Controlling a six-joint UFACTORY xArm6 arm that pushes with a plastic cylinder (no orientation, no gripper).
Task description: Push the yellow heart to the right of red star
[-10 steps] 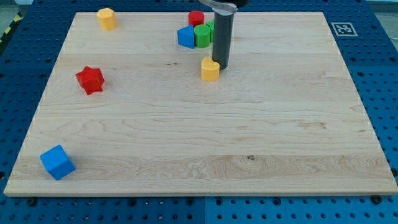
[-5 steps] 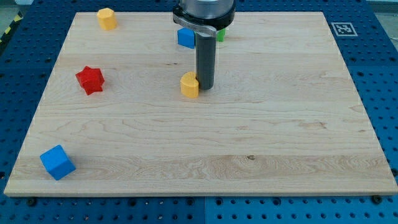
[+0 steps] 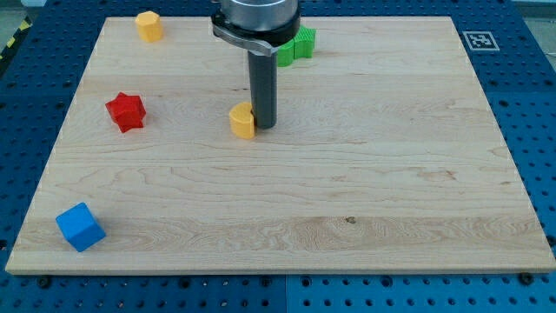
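Observation:
The yellow heart (image 3: 242, 121) lies on the wooden board, a little above its middle and left of centre. My tip (image 3: 262, 126) stands right against the heart's right side. The red star (image 3: 126, 111) sits near the board's left edge, well to the left of the heart and about level with it. The rod rises from the tip to the arm's head at the view's top.
A second yellow block (image 3: 148, 26) sits at the top left. Green blocks (image 3: 295, 46) show at the top, partly behind the arm, which hides whatever lies behind it. A blue cube (image 3: 81, 227) sits at the bottom left. The board's edge (image 3: 278, 271) runs along the view's bottom.
My tip has moved left and slightly down, pushing the yellow heart leftwards toward the red star. The arm now hides the blue and red blocks at the top.

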